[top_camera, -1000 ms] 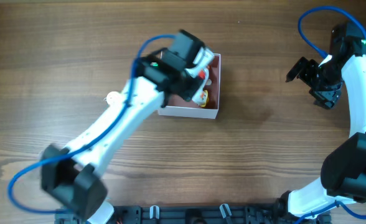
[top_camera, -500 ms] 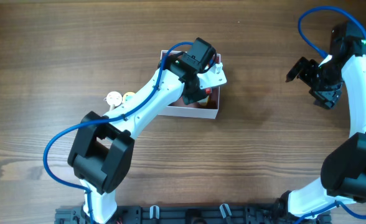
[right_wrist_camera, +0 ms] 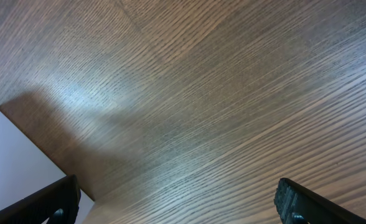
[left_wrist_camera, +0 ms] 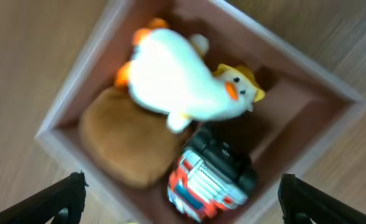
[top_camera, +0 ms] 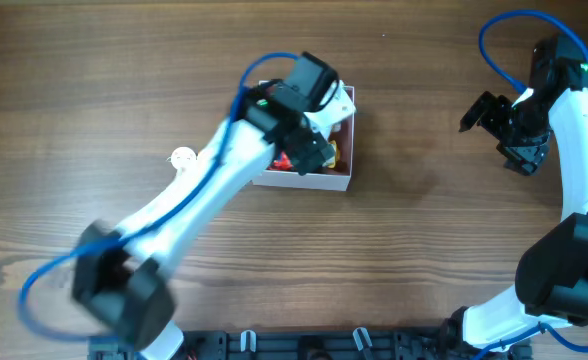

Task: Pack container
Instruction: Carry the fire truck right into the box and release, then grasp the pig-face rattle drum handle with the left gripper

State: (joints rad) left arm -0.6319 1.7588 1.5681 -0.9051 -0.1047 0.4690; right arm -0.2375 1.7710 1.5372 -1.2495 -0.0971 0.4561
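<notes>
Left gripper [left_wrist_camera: 183,196]: fingers spread wide with nothing between them, hanging directly above the container [left_wrist_camera: 71,106].
Contents: white duck [left_wrist_camera: 183,87] lying partly over a brown soft toy [left_wrist_camera: 127,146]; red-and-white truck [left_wrist_camera: 211,177] just beside both.
Step, as judged: leave the packed toys undisturbed and fetch the next.
Advice: stay above the container's walls while swinging toward the small white toy [top_camera: 182,157] left of the container.
Left arm: stretched diagonally, wrist pointing down into the container.
Right gripper [right_wrist_camera: 177,202]: fingers parted, empty, well right of the container.
</notes>
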